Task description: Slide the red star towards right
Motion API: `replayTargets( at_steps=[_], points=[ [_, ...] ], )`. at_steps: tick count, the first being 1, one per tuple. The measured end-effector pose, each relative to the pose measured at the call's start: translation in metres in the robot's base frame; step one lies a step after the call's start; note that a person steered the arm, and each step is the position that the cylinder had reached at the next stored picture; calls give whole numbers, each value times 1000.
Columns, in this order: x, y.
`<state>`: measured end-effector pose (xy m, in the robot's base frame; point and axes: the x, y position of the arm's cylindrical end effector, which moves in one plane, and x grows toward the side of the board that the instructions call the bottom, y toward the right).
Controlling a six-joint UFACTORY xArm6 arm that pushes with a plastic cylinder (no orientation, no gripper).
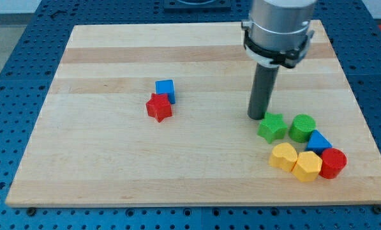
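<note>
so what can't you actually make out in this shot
- Arm above the grey collar: cut off by the view's top edge.
- Blue cube: its lower front is hidden by the red star, which sits against it.
- Blue block in the cluster: partly covered by the yellow block and red block, so its lower part is hidden.
- My tip: whether it touches the green star cannot be told.

The wooden board (113, 172) carries a red star (159, 107), a blue cube (165, 90) and six clustered blocks (302, 145).
</note>
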<state>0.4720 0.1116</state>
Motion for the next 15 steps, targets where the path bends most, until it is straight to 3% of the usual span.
replayTargets(
  at_steps=[2, 4, 5, 7, 9, 11, 13, 14, 15],
  points=[
    [13, 8],
    [-77, -65],
    [-93, -132],
    [-71, -224],
    [-11, -223],
    [41, -175],
    [31, -260],
    [1, -278],
    [-7, -237]
  ],
)
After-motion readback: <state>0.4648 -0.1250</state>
